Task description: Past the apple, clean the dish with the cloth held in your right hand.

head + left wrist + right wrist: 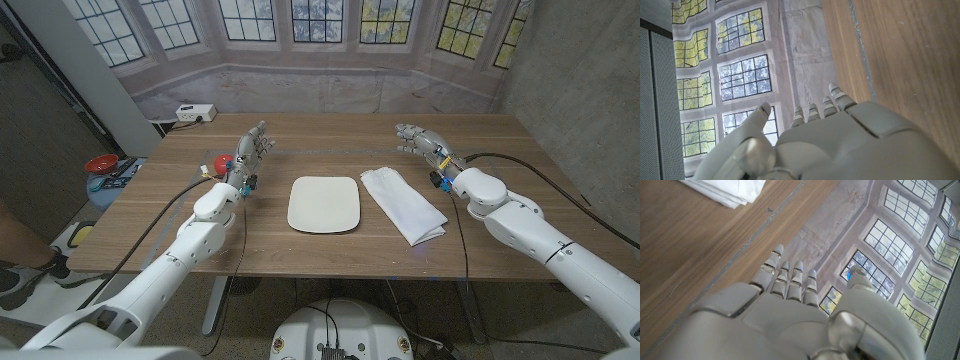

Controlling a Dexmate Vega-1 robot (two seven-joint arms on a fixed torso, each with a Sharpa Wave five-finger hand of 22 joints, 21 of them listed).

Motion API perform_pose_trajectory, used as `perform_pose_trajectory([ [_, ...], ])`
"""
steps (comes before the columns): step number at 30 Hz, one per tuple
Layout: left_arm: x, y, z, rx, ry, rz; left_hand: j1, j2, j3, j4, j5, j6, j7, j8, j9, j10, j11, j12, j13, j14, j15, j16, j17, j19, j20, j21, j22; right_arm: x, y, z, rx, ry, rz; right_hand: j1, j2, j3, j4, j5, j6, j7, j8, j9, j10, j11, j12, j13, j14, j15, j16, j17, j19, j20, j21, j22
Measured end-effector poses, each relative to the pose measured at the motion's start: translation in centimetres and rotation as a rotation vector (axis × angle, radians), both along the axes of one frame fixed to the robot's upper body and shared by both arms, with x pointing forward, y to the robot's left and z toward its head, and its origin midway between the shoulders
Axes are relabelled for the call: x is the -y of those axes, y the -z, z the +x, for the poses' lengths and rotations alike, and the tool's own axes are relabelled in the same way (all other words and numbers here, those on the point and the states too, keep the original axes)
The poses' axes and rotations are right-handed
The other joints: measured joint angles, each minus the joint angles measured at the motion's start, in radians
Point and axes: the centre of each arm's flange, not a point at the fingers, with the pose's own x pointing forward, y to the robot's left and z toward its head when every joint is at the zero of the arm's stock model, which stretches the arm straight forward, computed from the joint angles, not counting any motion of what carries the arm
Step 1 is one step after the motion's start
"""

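A cream square dish lies in the middle of the table. Just to its right lies a folded white cloth, whose edge also shows in the right wrist view as the cloth. My right hand is raised above the table behind the cloth, fingers apart, holding nothing; the right wrist view shows this right hand from the back. My left hand stands to the left of the dish, fingers spread and empty, also seen as the left hand. I see a red apple just left of my left hand.
A white power strip sits at the table's far left corner. A red bowl and other items lie on a low surface left of the table. The wooden table reaches back to a window backdrop.
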Motion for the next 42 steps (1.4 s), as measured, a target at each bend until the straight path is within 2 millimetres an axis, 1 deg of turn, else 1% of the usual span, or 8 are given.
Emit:
perform_pose_trajectory([
  [4,-0.1,-0.1,0.3,-0.001,0.006,0.004,0.000,0.000,0.000,0.000,0.000,0.000,0.000,0.000,0.003,0.003,-0.003,0.000,0.000,0.002,0.002,0.000,0.000,0.000,0.000,0.000,0.000,-0.2,0.0,-0.3,0.004,0.027,-0.040,0.008,-0.008,0.000,0.000,0.000,0.000,0.000,0.000,-0.001,0.004,-0.004,0.000,-0.005,0.002,-0.002,0.000,0.000,-0.005,-0.005,0.000,-0.001],
  [7,0.0,-0.2,0.4,-0.002,0.009,0.007,0.000,0.000,0.000,0.000,0.000,0.000,0.000,0.000,0.003,0.003,-0.003,0.000,0.000,0.009,-0.002,0.000,0.000,0.000,0.000,0.000,0.000,-0.4,0.0,-0.6,0.013,0.036,-0.067,0.014,-0.014,-0.003,-0.009,0.000,0.006,0.006,0.000,-0.005,0.007,-0.007,0.000,-0.005,0.006,-0.016,0.000,-0.005,-0.009,-0.009,0.000,-0.001],
  [10,0.0,-0.3,0.6,-0.004,0.010,0.009,0.000,0.000,0.000,0.000,0.000,0.000,0.000,0.000,0.003,0.003,-0.003,0.000,0.000,0.009,-0.002,0.000,0.000,0.000,0.000,0.000,0.000,-0.5,0.0,-0.8,0.025,0.052,-0.088,0.018,-0.018,-0.001,-0.010,0.000,0.013,0.002,0.000,-0.005,0.009,-0.016,0.000,-0.005,0.011,-0.021,0.000,-0.005,-0.013,-0.013,0.000,-0.001],
  [20,0.4,-0.5,1.1,-0.006,0.021,0.015,0.000,0.000,0.000,0.000,0.000,0.000,0.000,0.000,0.002,0.003,-0.003,0.000,0.000,0.009,-0.002,0.000,0.000,0.005,0.005,0.000,0.000,-0.7,0.1,-2.1,0.059,0.094,-0.181,0.030,-0.030,0.002,-0.013,0.002,0.018,-0.003,0.000,-0.005,0.003,-0.021,-0.005,-0.010,0.000,-0.032,0.000,-0.009,-0.027,-0.027,0.000,-0.001],
  [27,0.7,-0.5,1.3,-0.010,0.024,0.024,0.000,0.000,0.000,0.000,0.000,0.000,0.000,0.000,0.002,0.003,-0.003,0.000,0.000,0.009,-0.002,0.000,0.000,0.005,0.005,0.000,0.000,-0.9,0.1,-2.8,0.064,0.118,-0.243,0.039,-0.039,0.002,-0.013,0.005,0.018,-0.003,0.000,-0.005,0.003,-0.021,-0.008,-0.010,0.000,-0.032,0.000,-0.014,-0.038,-0.023,0.000,-0.001],
  [35,0.8,-0.4,1.4,-0.015,0.026,0.029,0.000,0.000,0.000,0.000,0.000,0.000,0.000,0.000,0.002,0.003,-0.003,0.000,0.000,0.008,-0.002,0.000,0.000,0.005,0.005,0.000,0.000,-1.2,0.2,-3.5,0.064,0.135,-0.335,0.049,-0.049,-0.001,-0.015,0.005,0.014,-0.008,0.000,-0.005,-0.009,-0.034,-0.015,-0.010,-0.006,-0.036,-0.005,-0.014,-0.049,-0.019,-0.004,-0.001],
  [41,0.9,-0.2,1.3,-0.019,0.026,0.031,0.000,0.000,0.004,-0.004,0.000,0.000,0.000,0.000,0.002,0.003,-0.003,0.000,0.000,0.012,0.001,0.000,0.000,0.005,0.005,0.000,0.000,-1.6,0.2,-3.8,0.063,0.143,-0.410,0.053,-0.053,-0.001,-0.015,0.005,-0.001,-0.022,0.000,-0.005,-0.022,-0.046,-0.022,-0.010,-0.020,-0.023,-0.009,-0.014,-0.060,-0.008,-0.004,-0.001],
  [42,0.9,-0.1,1.3,-0.020,0.026,0.032,0.000,0.000,0.004,-0.004,0.000,0.000,0.000,0.000,0.002,0.003,-0.003,0.000,0.000,0.012,0.001,0.000,0.000,0.005,0.005,0.000,0.000,-1.7,0.2,-3.9,0.064,0.143,-0.427,0.053,-0.053,-0.001,-0.015,0.005,-0.001,-0.022,-0.002,-0.005,-0.022,-0.046,-0.023,-0.010,-0.024,-0.019,-0.013,-0.014,-0.065,-0.010,-0.004,-0.001],
])
